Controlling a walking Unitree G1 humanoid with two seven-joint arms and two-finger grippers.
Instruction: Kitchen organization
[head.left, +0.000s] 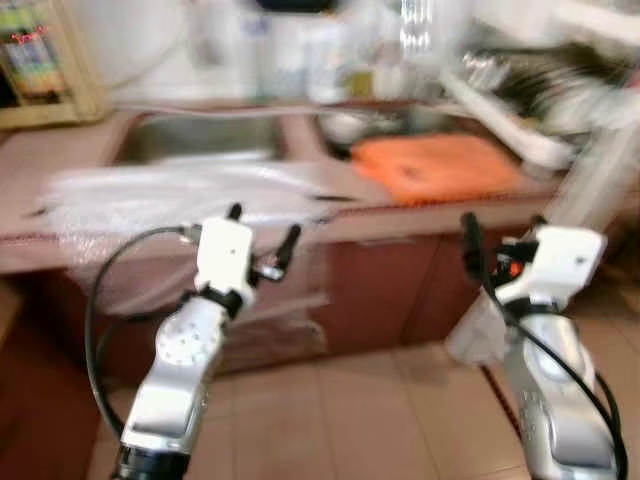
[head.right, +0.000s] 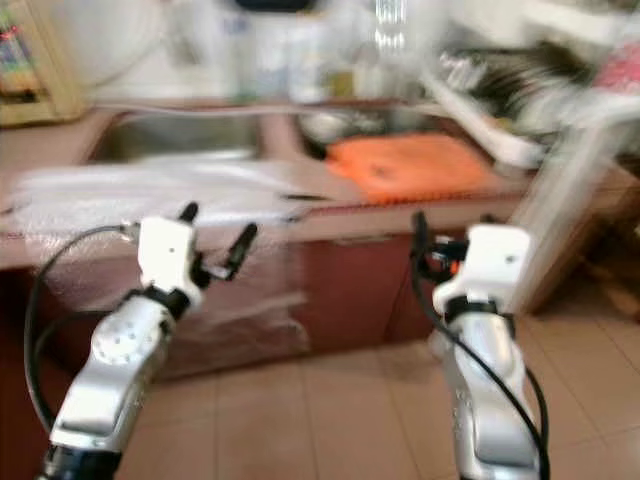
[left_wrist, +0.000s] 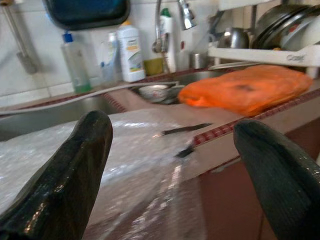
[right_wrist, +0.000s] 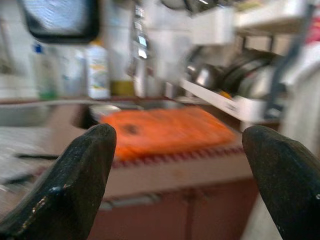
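Left eye view, blurred: left pincer and right pincer, both with fingers apart and empty, raised before the table front edge. Orange cloth, possibly a mat, lies at the front edge beside the sink; bubble wrap drapes over that edge.

I see a counter running across ahead of me, with cabinet doors below it and tiled floor in front. A sink sits in the counter toward my left; a plastic sheet lies before it, hanging over the edge. Right of the sink lies a cloth, a dish rack behind it. Bottles stand behind the sink beside the tap
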